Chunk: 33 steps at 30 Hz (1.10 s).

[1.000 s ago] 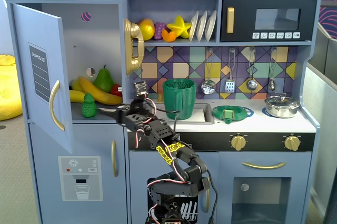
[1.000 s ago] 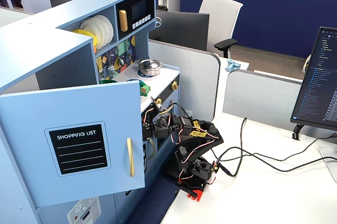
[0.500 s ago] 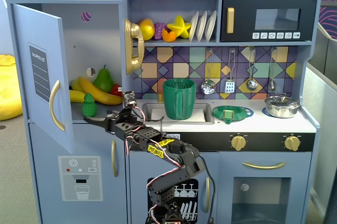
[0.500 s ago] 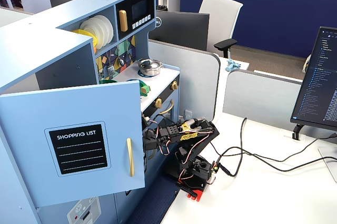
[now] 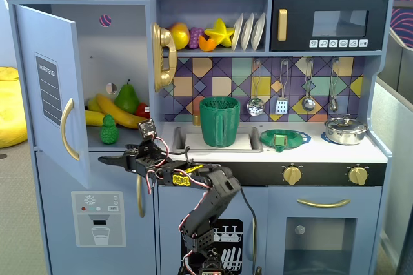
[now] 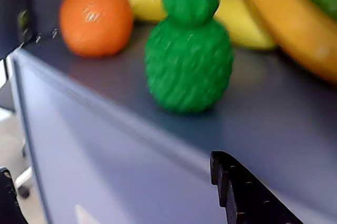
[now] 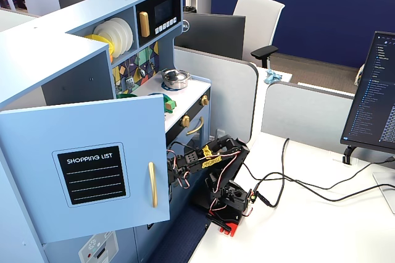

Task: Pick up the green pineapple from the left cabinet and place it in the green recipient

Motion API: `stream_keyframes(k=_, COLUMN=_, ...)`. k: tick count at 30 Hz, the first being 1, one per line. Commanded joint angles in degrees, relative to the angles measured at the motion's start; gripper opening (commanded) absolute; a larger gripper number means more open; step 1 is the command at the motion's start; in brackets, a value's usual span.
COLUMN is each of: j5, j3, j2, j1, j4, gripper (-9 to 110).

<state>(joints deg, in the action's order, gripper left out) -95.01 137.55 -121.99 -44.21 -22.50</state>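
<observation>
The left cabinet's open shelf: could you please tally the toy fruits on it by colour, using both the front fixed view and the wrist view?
Green: 2, the green pineapple and a pear
Yellow: 3, both bananas and another fruit behind them
Orange: 1, an orange
Red: 1, a fruit beside the pear
Total: 7
</observation>
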Motion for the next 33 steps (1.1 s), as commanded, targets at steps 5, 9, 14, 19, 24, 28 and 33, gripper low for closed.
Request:
stream_keyframes(k=5, j5=0.09, j3=-9.14, j2=4.13, j1=2.55, j4=-3.69, gripper=41)
stream_keyframes(k=9, j5=0.97, j3=-11.16, j2=5.89, j1=2.99, j4=-3.6, gripper=43)
stream_keyframes(k=14, j5=0.88, j3=-14.5, j2=8.35, j1=2.72, j4=-2.46, gripper=43)
stream_keyframes(k=19, j5=0.62, j3=-18.72, j2=11.87, j1=3.16, j4=-2.2, gripper=43)
stream_keyframes(k=24, j5=0.88, j3=-20.83, j2=14.15, j1=3.34, j4=-1.67, gripper=43)
stream_keyframes(k=28, j5=0.88, j3=-23.03, j2=16.52, j1=3.96, j4=-0.97, gripper=43)
stream_keyframes(k=33, j5=1.14, j3=-27.77, j2=20.83, j1=4.57, j4=-0.26, gripper=43)
